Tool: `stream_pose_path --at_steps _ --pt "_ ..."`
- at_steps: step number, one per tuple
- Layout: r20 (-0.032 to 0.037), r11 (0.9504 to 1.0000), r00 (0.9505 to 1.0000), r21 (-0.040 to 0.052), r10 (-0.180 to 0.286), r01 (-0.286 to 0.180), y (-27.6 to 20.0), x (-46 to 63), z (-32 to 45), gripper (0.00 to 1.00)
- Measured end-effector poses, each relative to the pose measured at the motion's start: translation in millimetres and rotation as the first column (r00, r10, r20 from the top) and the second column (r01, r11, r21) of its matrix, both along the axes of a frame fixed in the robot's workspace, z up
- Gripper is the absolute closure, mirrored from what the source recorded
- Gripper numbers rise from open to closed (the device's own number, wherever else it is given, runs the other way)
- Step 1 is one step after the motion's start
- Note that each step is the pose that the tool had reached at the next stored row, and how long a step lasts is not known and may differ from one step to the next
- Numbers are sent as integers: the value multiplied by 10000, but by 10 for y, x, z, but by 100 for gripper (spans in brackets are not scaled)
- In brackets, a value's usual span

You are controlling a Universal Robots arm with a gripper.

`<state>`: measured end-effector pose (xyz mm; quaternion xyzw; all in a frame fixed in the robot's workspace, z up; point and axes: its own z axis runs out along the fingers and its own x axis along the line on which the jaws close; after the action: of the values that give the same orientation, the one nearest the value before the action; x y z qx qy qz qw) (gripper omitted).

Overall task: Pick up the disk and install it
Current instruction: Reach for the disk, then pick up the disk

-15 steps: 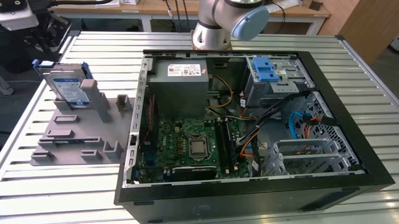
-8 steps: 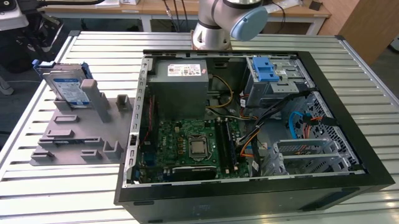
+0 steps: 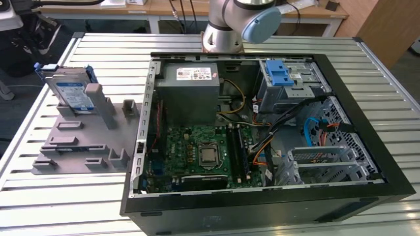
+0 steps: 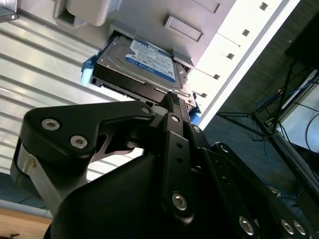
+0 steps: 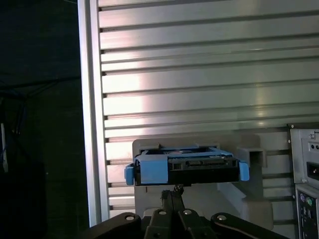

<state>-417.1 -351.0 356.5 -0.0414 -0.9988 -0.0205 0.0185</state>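
Closest to the lens in both wrist views, the black gripper is seen closed, its two fingers pressed against each other with nothing clamped between them. Beyond its tip, and apart from it, the disk is seen end-on in the first wrist view, with blue rails along both sides. In the second wrist view its blue-and-white label is turned toward the camera. The disk is held on edge, slightly tilted, in a slot of a grey holder, which is laid on the slatted metal desk. In the exterior view this holder is placed at the exterior view's left of an open black computer case, just beside its wall. Inside the case a green circuit board is laid flat, a grey power box is mounted behind it, and a silver cage with a blue latch is fixed toward the exterior view's right. The arm is mounted on the desk behind the case.
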Motion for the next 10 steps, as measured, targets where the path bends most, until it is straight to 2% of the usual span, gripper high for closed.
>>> stream_pose_path --at_steps 10 --pt "0 10000 10000 0 25 -25 49 -77 -30 89"
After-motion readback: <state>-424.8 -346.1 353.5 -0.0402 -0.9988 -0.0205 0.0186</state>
